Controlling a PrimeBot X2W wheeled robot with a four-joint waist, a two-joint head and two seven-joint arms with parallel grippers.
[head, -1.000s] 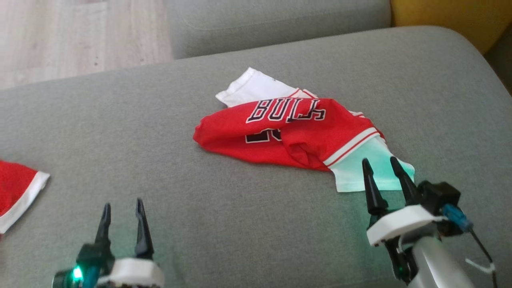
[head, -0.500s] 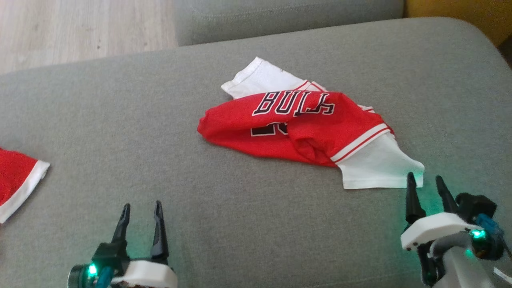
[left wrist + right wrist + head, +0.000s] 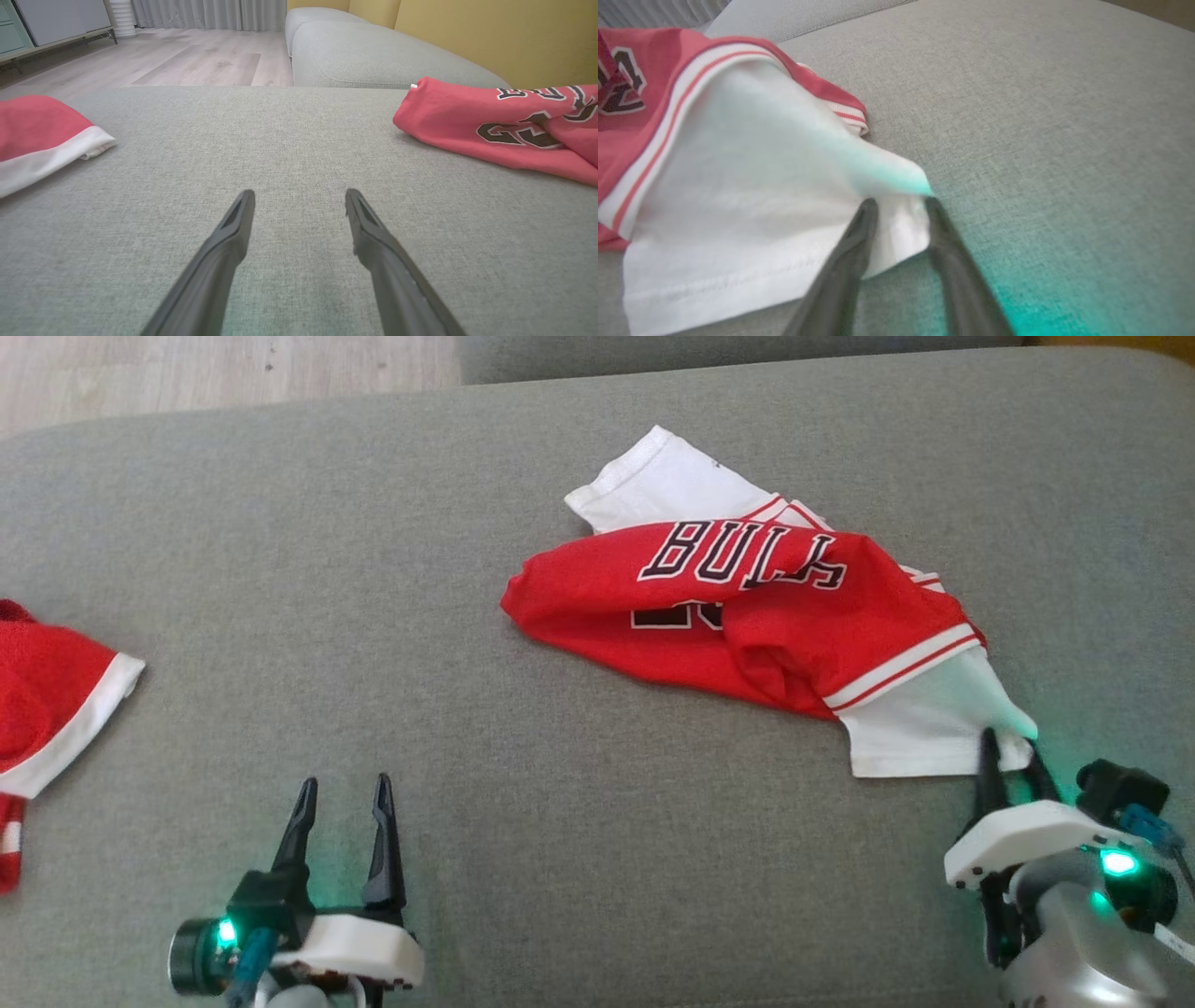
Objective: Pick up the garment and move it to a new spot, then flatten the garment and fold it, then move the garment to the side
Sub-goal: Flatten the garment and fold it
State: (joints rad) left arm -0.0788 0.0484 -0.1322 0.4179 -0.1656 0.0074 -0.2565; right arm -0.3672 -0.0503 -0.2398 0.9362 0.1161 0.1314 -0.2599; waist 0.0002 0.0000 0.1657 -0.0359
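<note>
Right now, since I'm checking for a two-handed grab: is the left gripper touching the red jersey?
No, the left gripper stands open over bare sofa cushion, well apart from the red jersey.

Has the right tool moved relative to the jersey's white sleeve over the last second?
Yes: the right tool went rightward along the white sleeve, from mid-hem to its outer corner.

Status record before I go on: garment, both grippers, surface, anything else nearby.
garment: red Bulls jersey, crumpled, white sleeves showing
surface: grey sofa cushion
right gripper: fingers straddle the near white sleeve corner; grip unconfirmed
left gripper: open, empty, over bare cushion
other: second red-and-white garment at far left, apart from both grippers
</note>
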